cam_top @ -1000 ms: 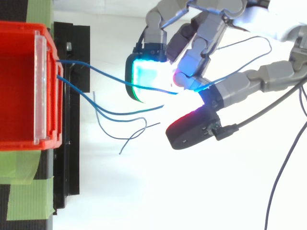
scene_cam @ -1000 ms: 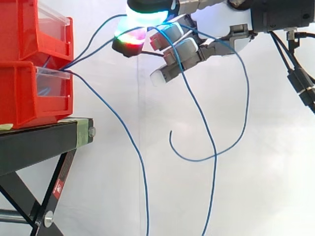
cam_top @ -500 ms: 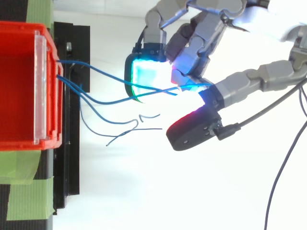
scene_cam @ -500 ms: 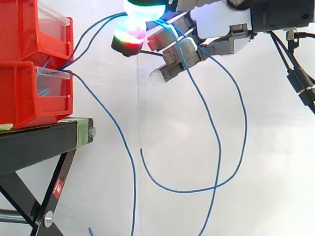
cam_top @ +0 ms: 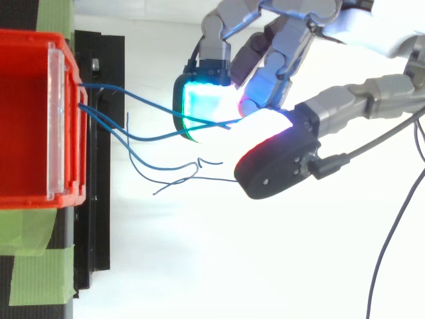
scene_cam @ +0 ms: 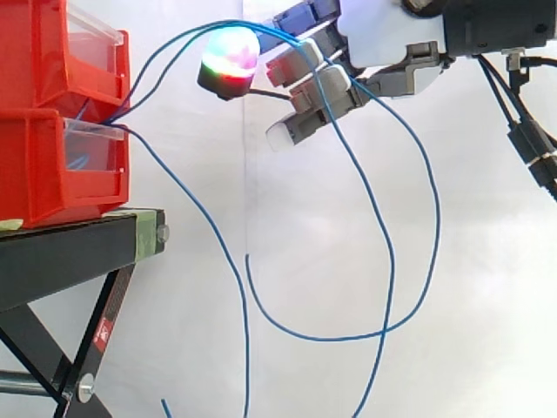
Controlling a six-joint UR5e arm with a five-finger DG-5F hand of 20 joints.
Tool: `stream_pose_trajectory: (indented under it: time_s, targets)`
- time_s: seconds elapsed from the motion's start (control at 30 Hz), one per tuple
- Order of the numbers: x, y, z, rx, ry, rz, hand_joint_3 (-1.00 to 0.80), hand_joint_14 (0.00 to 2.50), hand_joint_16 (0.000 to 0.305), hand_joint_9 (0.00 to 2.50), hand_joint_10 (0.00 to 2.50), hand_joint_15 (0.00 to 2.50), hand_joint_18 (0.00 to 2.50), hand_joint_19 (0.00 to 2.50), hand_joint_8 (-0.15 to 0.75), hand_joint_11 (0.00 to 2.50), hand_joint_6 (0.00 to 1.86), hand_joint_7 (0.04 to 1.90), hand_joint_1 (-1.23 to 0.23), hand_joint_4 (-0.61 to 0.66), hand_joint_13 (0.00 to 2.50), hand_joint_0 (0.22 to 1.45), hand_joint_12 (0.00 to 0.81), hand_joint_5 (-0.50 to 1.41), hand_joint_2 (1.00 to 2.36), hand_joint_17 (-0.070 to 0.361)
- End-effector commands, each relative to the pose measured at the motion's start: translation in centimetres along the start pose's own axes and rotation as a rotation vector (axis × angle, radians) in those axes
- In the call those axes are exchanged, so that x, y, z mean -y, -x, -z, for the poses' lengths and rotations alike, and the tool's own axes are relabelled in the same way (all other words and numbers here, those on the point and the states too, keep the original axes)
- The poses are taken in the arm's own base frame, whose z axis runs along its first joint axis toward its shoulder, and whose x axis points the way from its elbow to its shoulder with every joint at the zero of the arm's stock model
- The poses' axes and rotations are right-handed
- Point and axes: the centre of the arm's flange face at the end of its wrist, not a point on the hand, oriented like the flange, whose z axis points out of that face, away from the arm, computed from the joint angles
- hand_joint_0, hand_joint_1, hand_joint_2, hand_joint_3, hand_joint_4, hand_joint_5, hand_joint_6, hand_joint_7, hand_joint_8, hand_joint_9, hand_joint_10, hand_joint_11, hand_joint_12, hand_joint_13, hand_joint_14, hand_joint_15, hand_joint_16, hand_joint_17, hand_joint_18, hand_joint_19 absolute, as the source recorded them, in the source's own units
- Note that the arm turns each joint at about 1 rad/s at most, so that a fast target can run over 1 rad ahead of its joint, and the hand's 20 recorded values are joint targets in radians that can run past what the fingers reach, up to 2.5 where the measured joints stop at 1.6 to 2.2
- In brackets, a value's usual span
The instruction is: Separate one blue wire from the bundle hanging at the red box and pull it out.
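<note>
Several thin blue wires (cam_top: 133, 97) run from the front of the red bins (scene_cam: 52, 165) up to my hand (scene_cam: 392, 43) at the top of the side view. They pass over the finger pad (scene_cam: 228, 63), which glows red and green, then drape across the fingers. From there they hang in a long loop (scene_cam: 339, 338). From above, the wires enter the narrow gap between the cyan-glowing finger pad (cam_top: 202, 106) and the thumb (cam_top: 275, 166). My hand (cam_top: 292, 40) is curled on them. Another blue wire (scene_cam: 202, 218) hangs free from the lower bin.
Two red bins are stacked on a black stand (scene_cam: 70, 252) with green tape (cam_top: 33, 272) at its edge. Loose wire ends (cam_top: 176, 183) curl between the bin (cam_top: 26, 119) and the thumb. A white curtain is behind.
The thumb has risen out of the top of the side view, baring the finger pad. The hanging loop has dropped lower and wider. From above, the thumb has shifted right.
</note>
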Motion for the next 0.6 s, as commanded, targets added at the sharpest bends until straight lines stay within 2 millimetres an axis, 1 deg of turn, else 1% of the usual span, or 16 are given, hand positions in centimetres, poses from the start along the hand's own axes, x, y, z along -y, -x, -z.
stream_pose_trajectory:
  time_s: [0.0, 0.03, 0.1, 0.23, 0.27, 0.33, 0.57]
  targets:
    - [-0.03, 0.01, 0.0, 0.0, 0.001, 0.0, -0.47, 0.01, 0.063, 1.37, 0.01, 1.41, 0.8, 0.49, 0.37, 1.47, 0.89, 0.95, -0.57, 0.22, 1.47, 0.51, 0.458, -0.17, 1.0, 0.141]
    - [0.12, -0.05, -0.01, -0.001, -0.002, 0.001, -0.45, 0.01, 0.061, 1.38, 0.01, 1.4, 0.79, 0.5, 0.366, 1.47, 0.88, 0.96, -0.55, 0.21, 1.47, 0.53, 0.443, -0.17, 1.0, 0.138]
    - [0.05, -0.03, -0.04, 0.0, -0.001, 0.001, -0.43, 0.01, 0.059, 1.4, 0.02, 1.42, 0.79, 0.5, 0.358, 1.47, 0.88, 0.97, -0.52, 0.2, 1.47, 0.55, 0.439, -0.16, 1.01, 0.133]
    - [0.05, -0.03, -0.04, 0.0, -0.001, 0.001, -0.39, 0.01, 0.057, 1.43, 0.02, 1.43, 0.79, 0.5, 0.353, 1.48, 0.88, 0.98, -0.52, 0.19, 1.48, 0.58, 0.418, -0.15, 1.01, 0.127]
    - [0.05, -0.03, -0.04, 0.0, -0.001, 0.001, -0.38, 0.01, 0.056, 1.43, 0.02, 1.42, 0.8, 0.5, 0.346, 1.48, 0.87, 0.98, -0.52, 0.19, 1.49, 0.59, 0.429, -0.15, 1.01, 0.127]
    - [-0.03, 0.01, 0.0, 0.0, 0.001, 0.0, -0.36, 0.01, 0.056, 1.43, 0.02, 1.42, 0.8, 0.5, 0.352, 1.49, 0.87, 0.99, -0.55, 0.19, 1.49, 0.59, 0.418, -0.15, 1.01, 0.126]
    - [0.05, -0.03, -0.04, 0.0, -0.001, 0.001, -0.3, 0.01, 0.054, 1.48, 0.02, 1.44, 0.84, 0.51, 0.361, 1.49, 0.87, 1.01, -0.62, 0.16, 1.52, 0.59, 0.423, -0.14, 1.02, 0.121]
